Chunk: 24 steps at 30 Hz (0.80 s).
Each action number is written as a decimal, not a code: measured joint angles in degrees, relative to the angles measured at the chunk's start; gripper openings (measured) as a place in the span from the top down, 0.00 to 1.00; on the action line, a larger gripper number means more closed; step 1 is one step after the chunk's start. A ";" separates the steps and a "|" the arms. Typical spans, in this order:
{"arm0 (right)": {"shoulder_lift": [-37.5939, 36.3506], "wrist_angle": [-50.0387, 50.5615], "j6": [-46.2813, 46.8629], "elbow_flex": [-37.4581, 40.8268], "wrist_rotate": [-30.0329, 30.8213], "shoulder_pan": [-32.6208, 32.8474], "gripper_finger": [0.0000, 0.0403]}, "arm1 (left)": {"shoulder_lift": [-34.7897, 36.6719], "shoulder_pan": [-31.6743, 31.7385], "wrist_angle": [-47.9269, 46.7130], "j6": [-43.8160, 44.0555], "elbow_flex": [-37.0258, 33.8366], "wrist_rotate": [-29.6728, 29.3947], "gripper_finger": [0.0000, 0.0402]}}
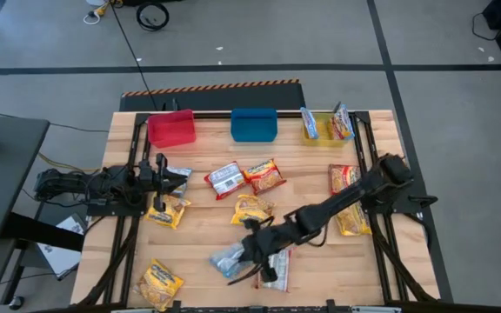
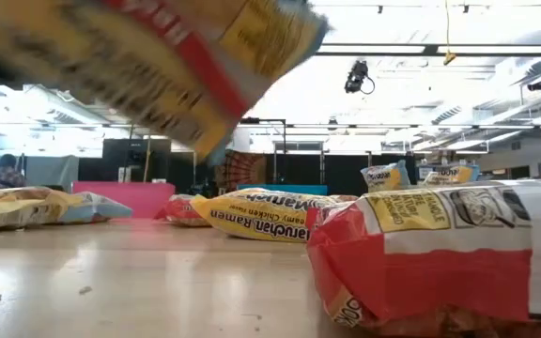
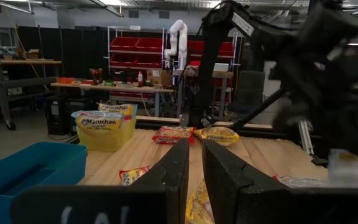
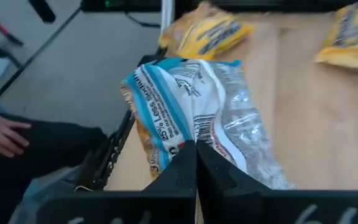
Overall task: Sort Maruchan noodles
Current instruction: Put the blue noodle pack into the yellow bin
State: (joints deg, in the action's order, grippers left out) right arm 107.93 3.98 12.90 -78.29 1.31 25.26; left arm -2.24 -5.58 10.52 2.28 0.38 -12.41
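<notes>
My right gripper (image 4: 196, 163) pinches a pale blue-silver packet (image 1: 230, 258) at the wooden table's (image 1: 207, 230) near edge. My left gripper (image 3: 191, 163), nearly closed, idles beside the red bin (image 1: 171, 129). Red shelving (image 3: 145, 45) lines the room; a person's hand (image 4: 2, 133) shows beyond the table.

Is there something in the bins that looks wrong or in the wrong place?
Yes. The yellow bin at the table's far edge holds two packets, and at least one, standing at its left end, is blue and silver, not yellow. The red bin and blue bin look empty.
</notes>
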 joint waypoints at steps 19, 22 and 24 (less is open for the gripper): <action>-15.25 7.80 2.71 27.15 4.60 12.56 0.88 | 0.02 0.00 0.00 0.00 0.00 -0.01 0.87; -14.89 13.77 0.78 26.18 2.92 13.09 0.78 | 0.02 -0.02 -0.02 0.00 0.00 -0.02 0.87; -14.70 19.07 -1.44 23.58 2.53 13.09 0.70 | -0.02 0.00 0.43 0.00 0.00 0.01 0.87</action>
State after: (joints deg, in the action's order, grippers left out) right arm 93.23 23.04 11.46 -54.71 3.84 38.34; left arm -2.26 -5.58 10.94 2.28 0.38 -12.40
